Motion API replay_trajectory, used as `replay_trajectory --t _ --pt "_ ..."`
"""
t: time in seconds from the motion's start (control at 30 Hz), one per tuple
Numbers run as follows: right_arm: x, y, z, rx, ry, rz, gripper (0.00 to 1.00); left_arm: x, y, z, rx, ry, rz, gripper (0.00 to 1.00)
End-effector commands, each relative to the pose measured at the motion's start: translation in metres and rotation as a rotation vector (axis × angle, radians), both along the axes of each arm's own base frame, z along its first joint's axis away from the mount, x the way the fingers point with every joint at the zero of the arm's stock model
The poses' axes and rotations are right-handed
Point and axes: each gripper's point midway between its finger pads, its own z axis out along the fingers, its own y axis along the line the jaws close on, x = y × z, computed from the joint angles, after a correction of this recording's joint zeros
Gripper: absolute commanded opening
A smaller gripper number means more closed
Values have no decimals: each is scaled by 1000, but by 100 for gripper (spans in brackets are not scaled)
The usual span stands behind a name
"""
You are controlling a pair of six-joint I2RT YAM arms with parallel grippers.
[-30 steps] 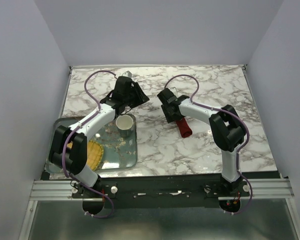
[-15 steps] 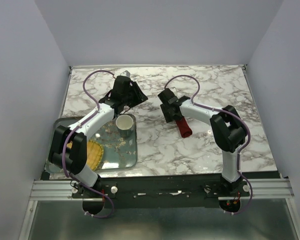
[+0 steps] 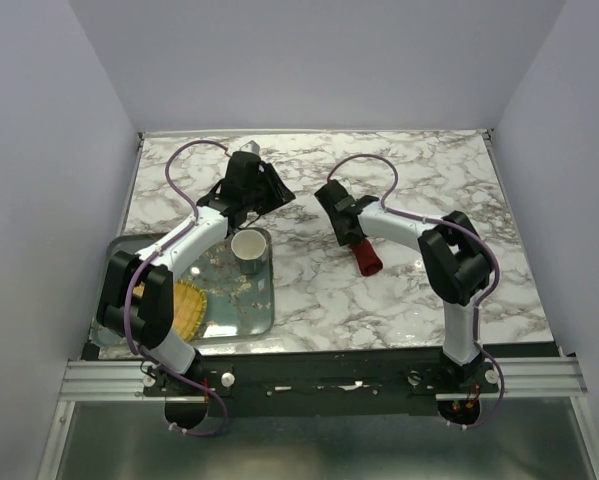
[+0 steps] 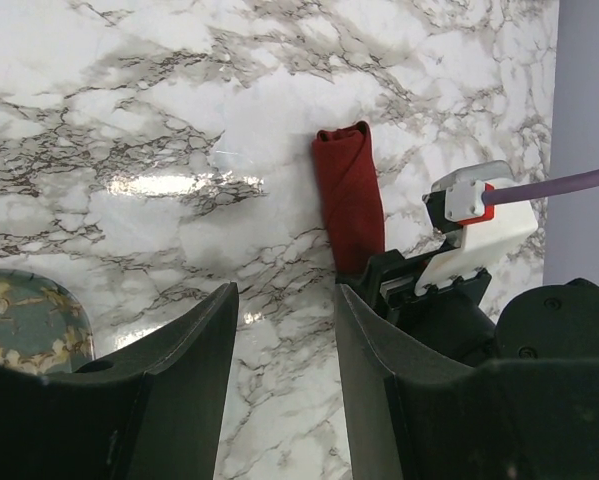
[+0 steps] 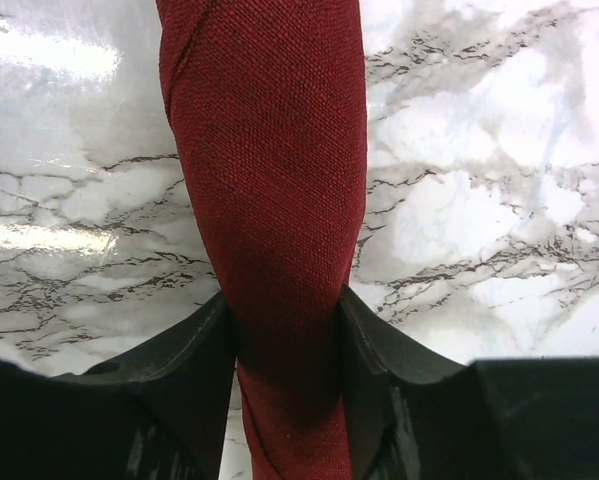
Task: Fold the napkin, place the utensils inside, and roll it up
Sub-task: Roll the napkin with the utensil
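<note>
The napkin (image 3: 370,258) lies on the marble top as a tight dark red roll, right of centre. My right gripper (image 3: 347,231) is at its middle. In the right wrist view the roll (image 5: 269,150) runs straight between the fingers, and my right gripper (image 5: 284,312) is closing on it, a pad on either side of the cloth. My left gripper (image 3: 271,190) hovers over bare marble to the left of the roll and is open with nothing between its fingers (image 4: 286,297). From the left wrist, the napkin (image 4: 349,195) shows beyond the jaws. The utensils are hidden.
A glass tray (image 3: 264,312) sits at the near left with a pale cup (image 3: 247,249) and a yellow woven mat (image 3: 189,308) in it. Walls close the table on three sides. The right arm's wrist body (image 4: 459,250) is close to the left fingers.
My right gripper's jaws are closing from wide open onto the napkin roll, and the wrist has shifted slightly toward the far left. The left arm has not moved.
</note>
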Motion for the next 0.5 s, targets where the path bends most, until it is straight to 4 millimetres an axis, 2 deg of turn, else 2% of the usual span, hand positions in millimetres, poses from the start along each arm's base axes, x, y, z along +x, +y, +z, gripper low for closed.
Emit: replay_trajectory --t 0.0,0.1,0.23,0.37,0.47 --pt "-23 -11 -22 38 126 -5 42 0 -6 0 -21 -6 -36 52" --pt "-22 -3 -18 137 145 23 39 -3 -19 -9 -44 23 -89 52" --pt "-29 20 -20 381 267 100 36 -10 -44 -20 -51 48 -154 52" --pt "-33 30 -18 531 340 135 34 -25 -76 -30 -50 74 -232 51" --pt "-34 33 -12 651 378 146 34 -29 -90 -36 -43 84 -254 50"
